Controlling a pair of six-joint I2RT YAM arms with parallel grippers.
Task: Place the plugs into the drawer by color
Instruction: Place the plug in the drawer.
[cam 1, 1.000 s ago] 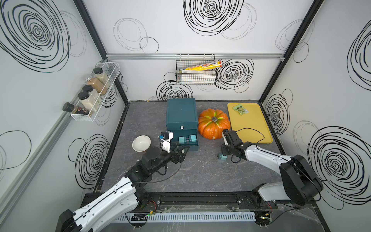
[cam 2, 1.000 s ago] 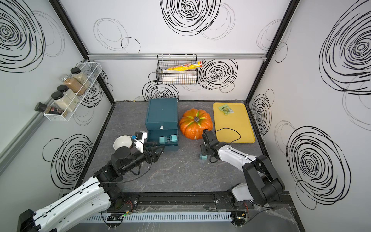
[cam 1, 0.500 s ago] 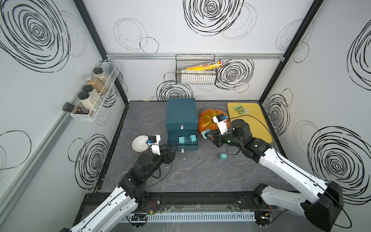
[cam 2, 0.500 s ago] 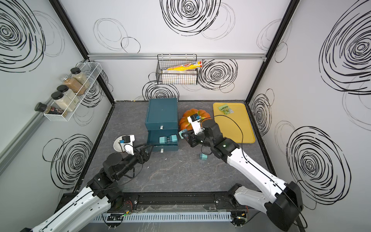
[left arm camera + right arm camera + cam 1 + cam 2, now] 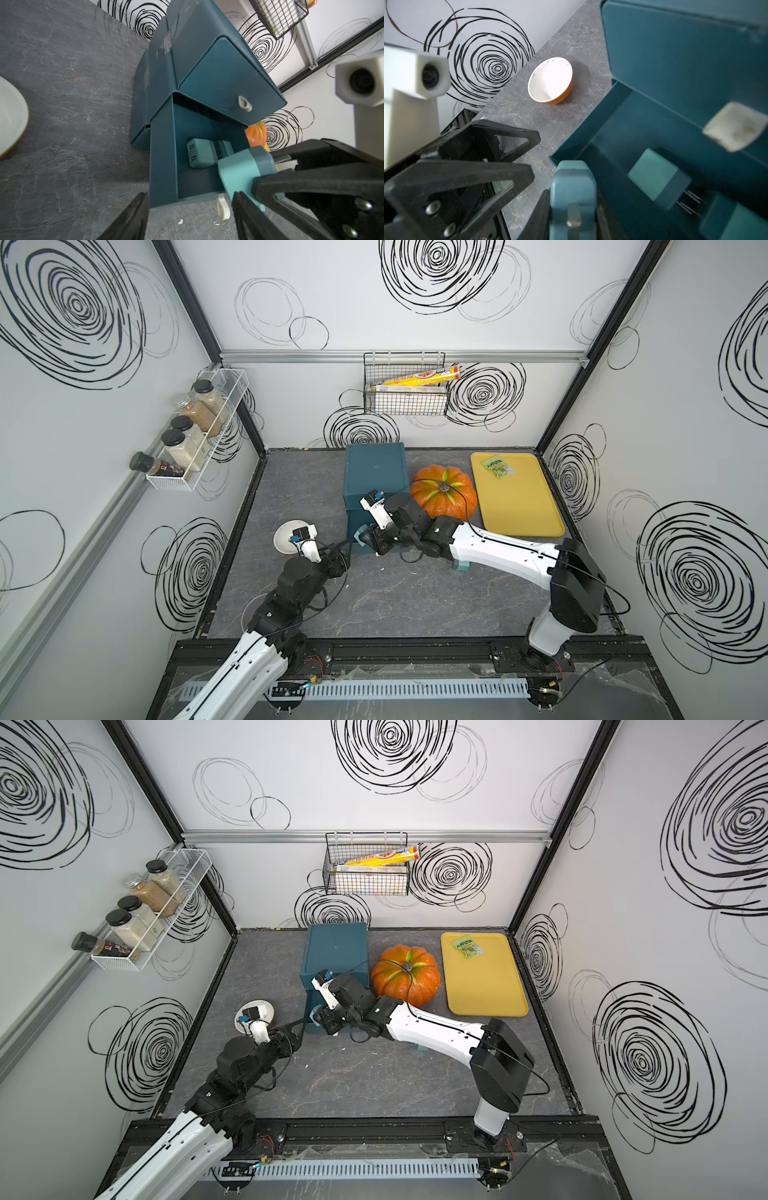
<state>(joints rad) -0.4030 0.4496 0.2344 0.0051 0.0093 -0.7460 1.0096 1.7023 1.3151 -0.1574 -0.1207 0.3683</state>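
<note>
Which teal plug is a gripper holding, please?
The teal plug in the right gripper, at the open drawer's front; others lie loose inside it or on the table.

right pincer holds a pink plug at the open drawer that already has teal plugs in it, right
No: the plug in the right pincer is teal, not pink, as the left wrist view shows. It is at the open drawer, which already has teal plugs in it.

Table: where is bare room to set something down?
Free: table front between left arm and right arm; the strip between chest and left wall, behind the bowl; yellow tray beside its packet. Crowded: the open drawer, with left gripper and right gripper close together.
</note>
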